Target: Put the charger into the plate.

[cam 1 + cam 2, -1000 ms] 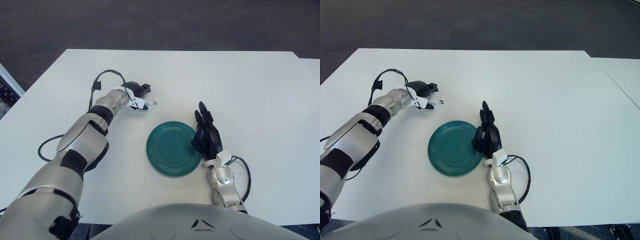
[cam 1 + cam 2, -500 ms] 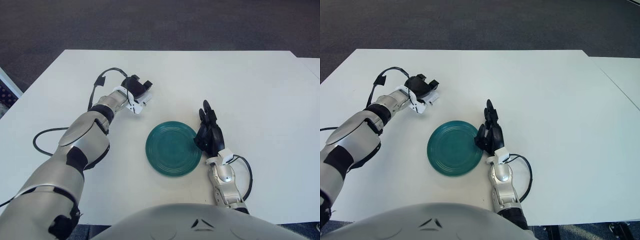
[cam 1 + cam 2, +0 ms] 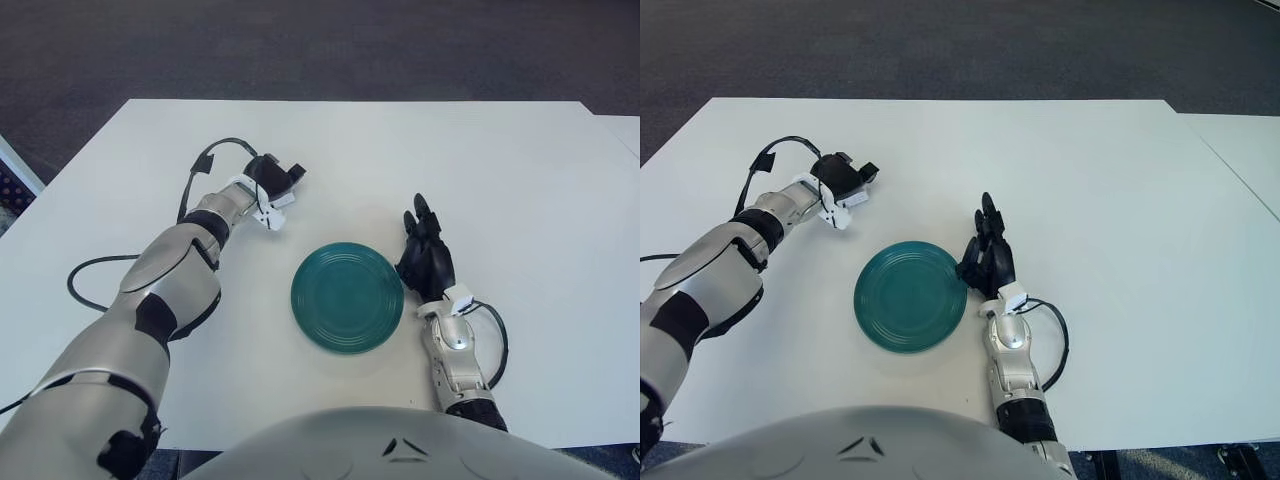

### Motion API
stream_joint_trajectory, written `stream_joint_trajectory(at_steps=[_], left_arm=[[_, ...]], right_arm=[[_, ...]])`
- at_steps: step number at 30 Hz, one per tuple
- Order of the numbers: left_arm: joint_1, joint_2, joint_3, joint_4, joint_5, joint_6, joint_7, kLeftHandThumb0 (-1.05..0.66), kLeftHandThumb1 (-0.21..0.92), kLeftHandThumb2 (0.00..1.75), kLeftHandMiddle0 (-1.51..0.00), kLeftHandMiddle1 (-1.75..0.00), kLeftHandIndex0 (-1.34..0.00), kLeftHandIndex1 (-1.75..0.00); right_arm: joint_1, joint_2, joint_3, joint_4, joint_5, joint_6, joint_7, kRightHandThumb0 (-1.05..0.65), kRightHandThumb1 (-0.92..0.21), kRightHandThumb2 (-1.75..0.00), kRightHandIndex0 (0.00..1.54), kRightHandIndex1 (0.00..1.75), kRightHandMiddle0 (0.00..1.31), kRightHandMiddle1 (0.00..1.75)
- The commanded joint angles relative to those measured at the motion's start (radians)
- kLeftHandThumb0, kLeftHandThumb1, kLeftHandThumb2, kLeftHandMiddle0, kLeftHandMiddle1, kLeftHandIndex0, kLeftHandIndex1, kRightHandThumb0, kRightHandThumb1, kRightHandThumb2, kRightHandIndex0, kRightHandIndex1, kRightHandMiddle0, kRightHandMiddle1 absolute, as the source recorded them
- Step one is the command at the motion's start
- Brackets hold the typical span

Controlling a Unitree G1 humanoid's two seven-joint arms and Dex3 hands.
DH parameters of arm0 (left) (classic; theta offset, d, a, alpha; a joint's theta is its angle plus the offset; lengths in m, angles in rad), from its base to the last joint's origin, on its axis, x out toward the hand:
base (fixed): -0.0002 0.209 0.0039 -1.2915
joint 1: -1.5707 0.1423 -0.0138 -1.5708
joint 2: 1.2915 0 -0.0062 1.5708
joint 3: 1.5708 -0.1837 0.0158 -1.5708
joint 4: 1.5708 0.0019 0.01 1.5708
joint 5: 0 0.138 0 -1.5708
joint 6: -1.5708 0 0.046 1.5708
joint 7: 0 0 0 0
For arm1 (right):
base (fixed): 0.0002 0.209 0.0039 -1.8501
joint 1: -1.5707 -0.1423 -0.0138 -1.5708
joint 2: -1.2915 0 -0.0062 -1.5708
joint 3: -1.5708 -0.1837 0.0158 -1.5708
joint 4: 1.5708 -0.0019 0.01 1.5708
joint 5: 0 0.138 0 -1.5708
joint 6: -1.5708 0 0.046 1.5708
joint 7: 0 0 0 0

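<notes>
A round dark green plate (image 3: pixel 347 298) lies on the white table (image 3: pixel 520 180) in front of me. My left hand (image 3: pixel 274 186) hovers up and to the left of the plate, a short way from its rim. Its black fingers are curled on a small white charger (image 3: pixel 283 200), of which only a sliver shows beneath them. My right hand (image 3: pixel 425 255) shows just off the plate's right rim with its fingers stretched out and holding nothing.
A black cable (image 3: pixel 214 150) loops up from my left wrist. Another cable (image 3: pixel 85 280) trails on the table beside my left forearm. A short cable (image 3: pixel 495 340) curls by my right wrist. The table's left edge (image 3: pixel 60 170) runs near my left arm.
My left hand has turned, so the charger's prongs no longer stick out. My right hand has shifted slightly right, off the plate's rim.
</notes>
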State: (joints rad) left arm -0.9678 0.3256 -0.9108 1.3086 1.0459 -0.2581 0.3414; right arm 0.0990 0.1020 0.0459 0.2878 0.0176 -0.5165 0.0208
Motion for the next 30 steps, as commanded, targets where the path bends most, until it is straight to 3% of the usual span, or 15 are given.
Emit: stream_joint_trajectory(at_steps=[1, 12, 23, 30], left_arm=[[0.023, 0.006, 0.020, 0.007, -0.018, 0.004, 0.020, 0.00, 0.38, 1.20, -0.58, -1.61, -0.40, -1.75], [0.031, -0.007, 0.101, 0.017, -0.104, -0.001, -0.015, 0.00, 0.34, 1.30, -0.59, -1.73, -0.37, -1.75], [0.035, -0.008, 0.158, 0.014, -0.162, -0.003, -0.045, 0.00, 0.31, 1.33, -0.62, -1.74, -0.38, -1.75], [0.010, 0.003, 0.230, -0.017, -0.233, -0.034, -0.076, 0.00, 0.31, 1.34, -0.62, -1.73, -0.39, -1.75]], right_arm=[[0.060, -0.007, -0.054, 0.177, 0.050, 0.009, 0.004, -0.83, -0.92, -0.96, 0.00, 0.00, 0.03, 0.06], [0.039, 0.010, -0.068, 0.180, 0.035, 0.049, -0.022, -0.85, -0.92, -0.98, 0.00, 0.00, 0.02, 0.07], [0.025, 0.018, -0.067, 0.200, 0.028, 0.039, -0.023, -0.86, -0.92, -0.99, 0.00, 0.00, 0.01, 0.07], [0.017, 0.027, -0.067, 0.214, 0.027, 0.035, -0.028, -0.86, -0.92, -0.99, 0.00, 0.00, 0.00, 0.08]])
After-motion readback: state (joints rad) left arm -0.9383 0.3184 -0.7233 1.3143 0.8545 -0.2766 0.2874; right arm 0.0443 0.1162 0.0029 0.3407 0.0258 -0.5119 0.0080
